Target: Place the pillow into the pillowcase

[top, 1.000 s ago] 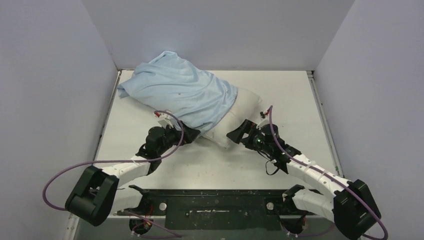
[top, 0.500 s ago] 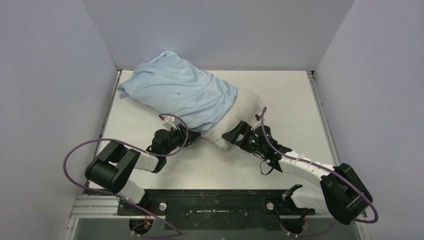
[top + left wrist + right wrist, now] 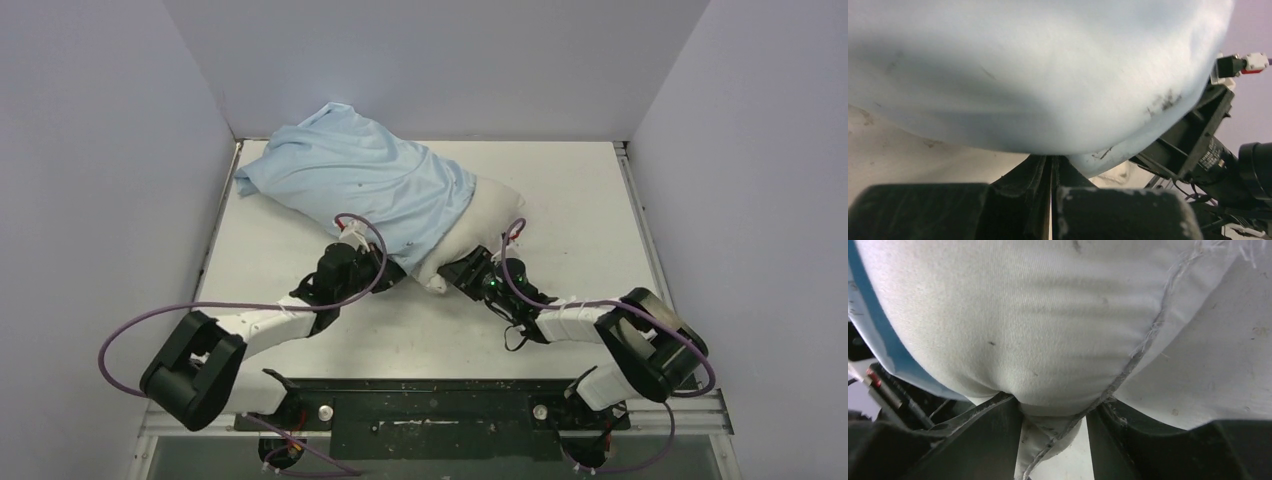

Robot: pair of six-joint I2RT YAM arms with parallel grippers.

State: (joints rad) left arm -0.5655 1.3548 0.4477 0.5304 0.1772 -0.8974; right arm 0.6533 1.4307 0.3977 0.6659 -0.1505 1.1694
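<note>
**Pillow part-sheathed, both grippers closed in at the near corner**

The white table (image 3: 580,200) carries one diagonal bundle running from its far left corner toward the centre. The largest element is the pillowcase (image 3: 360,185), light blue and wrinkled, which covers most of the bundle. The off-white pillow (image 3: 490,215) protrudes from its open right-hand end, so only that end and the near corner remain bare.

Over the last second the hem has hardly shifted along the pillow. The arms have changed more: both wrists have drawn inward to the near corner, the right elbow has swung inward, and the corner now sits slightly further left. By this reading the grips are set, but the sleeve has not yet been pulled on further.

The left gripper (image 3: 388,266) lies at the near lower edge of the pillowcase. In its wrist view the fingers (image 3: 1040,175) are pressed almost together, with blue cloth (image 3: 1038,75) pinched just above them. It therefore holds the hem.

The right gripper (image 3: 450,272) lies just beside it, at the pillow's near corner. In its wrist view the pillow (image 3: 1048,315) bulges overhead while the seamed corner tip hangs between the fingers (image 3: 983,440), which are narrowed onto it. A blue edge of the pillowcase (image 3: 868,330) shows at far left.
</note>
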